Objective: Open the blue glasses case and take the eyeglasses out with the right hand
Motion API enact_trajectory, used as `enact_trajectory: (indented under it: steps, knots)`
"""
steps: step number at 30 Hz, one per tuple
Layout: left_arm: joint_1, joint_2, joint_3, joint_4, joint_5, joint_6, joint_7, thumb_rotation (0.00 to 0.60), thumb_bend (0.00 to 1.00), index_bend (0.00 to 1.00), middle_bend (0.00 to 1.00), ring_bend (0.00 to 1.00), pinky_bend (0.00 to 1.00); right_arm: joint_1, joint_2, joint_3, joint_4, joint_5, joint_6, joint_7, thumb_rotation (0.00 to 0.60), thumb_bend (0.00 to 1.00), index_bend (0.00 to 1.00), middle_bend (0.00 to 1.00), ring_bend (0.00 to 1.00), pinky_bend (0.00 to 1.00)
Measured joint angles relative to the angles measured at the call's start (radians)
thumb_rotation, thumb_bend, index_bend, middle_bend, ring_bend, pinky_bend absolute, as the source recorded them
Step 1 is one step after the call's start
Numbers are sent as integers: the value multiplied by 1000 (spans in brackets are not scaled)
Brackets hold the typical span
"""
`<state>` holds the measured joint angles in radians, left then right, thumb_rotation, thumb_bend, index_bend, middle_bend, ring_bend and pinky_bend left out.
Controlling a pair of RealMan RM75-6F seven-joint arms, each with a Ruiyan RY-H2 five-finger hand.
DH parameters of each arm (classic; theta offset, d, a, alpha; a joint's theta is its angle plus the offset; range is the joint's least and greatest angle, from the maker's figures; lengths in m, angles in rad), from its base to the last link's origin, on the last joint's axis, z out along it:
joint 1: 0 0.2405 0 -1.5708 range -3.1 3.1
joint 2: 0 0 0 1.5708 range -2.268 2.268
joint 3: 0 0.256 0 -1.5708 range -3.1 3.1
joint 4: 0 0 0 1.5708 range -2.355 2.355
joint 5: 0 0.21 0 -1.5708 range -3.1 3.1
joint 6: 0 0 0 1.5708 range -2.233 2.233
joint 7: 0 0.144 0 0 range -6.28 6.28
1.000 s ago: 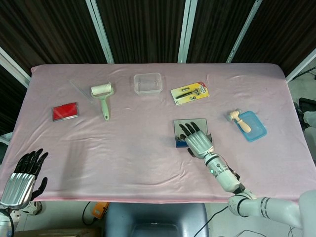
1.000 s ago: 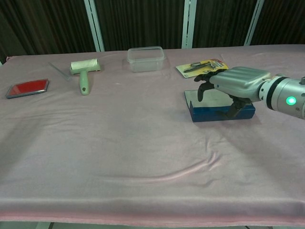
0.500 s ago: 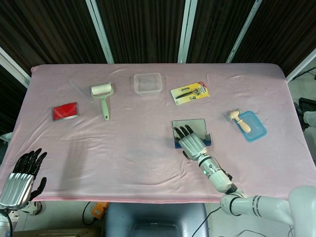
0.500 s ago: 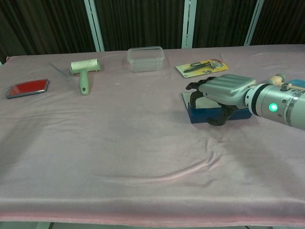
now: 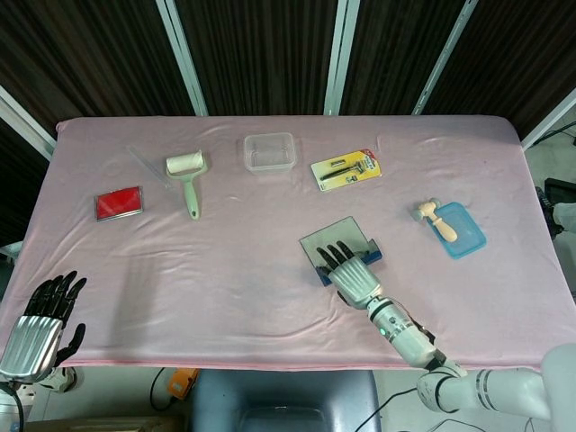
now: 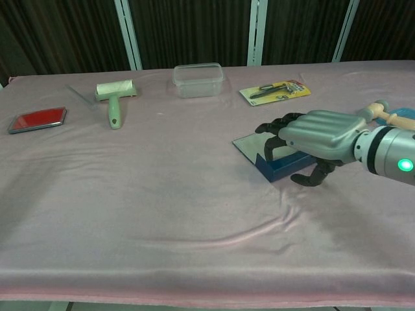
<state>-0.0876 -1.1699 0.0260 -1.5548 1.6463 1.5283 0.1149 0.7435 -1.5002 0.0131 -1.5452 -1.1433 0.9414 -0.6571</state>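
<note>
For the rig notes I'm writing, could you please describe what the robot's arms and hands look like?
Both hands have ribbed silver metal backs and black fingers: the right hand and the left hand. The right forearm is a silver-white cylinder with dark rings and a glowing green light. Some loose cables show.

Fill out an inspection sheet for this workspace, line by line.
Surface: pink cloth over the table, lightly wrinkled near the front.
Job's things: blue glasses case, lying skewed; eyeglasses not visible.
Clutter: lint roller, red flat box, clear plastic container, carded tool pack, wooden-handled brush on a light blue tray.
Hands: right hand resting on the case, fingers curled over it; left hand off the table's near left corner, holding nothing.
Cables: some below the table's front edge.
Surroundings: dark slatted panels with pale uprights behind.
</note>
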Motion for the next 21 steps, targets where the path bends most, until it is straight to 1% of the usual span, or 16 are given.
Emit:
enact_trajectory:
  steps: [5,11,16,21]
  knots:
    - [-1,-4,2,-1,2,-4,11,600,431,0,0,0,102,-35,57,-58,-46,-63,29,-6,600,515,458,131,36,28]
    - [-3,-9,5,-4,5,-11,26,600,430,0,0,0,102,-82,116,-111,-71,-142,75,-2,600,515,457,131,36,28]
    - [-4,-11,9,-6,8,-16,36,600,430,0,0,0,102,-114,151,-133,-66,-180,94,35,600,515,457,131,36,28]
    - [-8,-16,8,-7,2,-26,48,600,432,0,0,0,102,-139,176,-145,-30,-198,94,88,600,515,457,131,36,28]
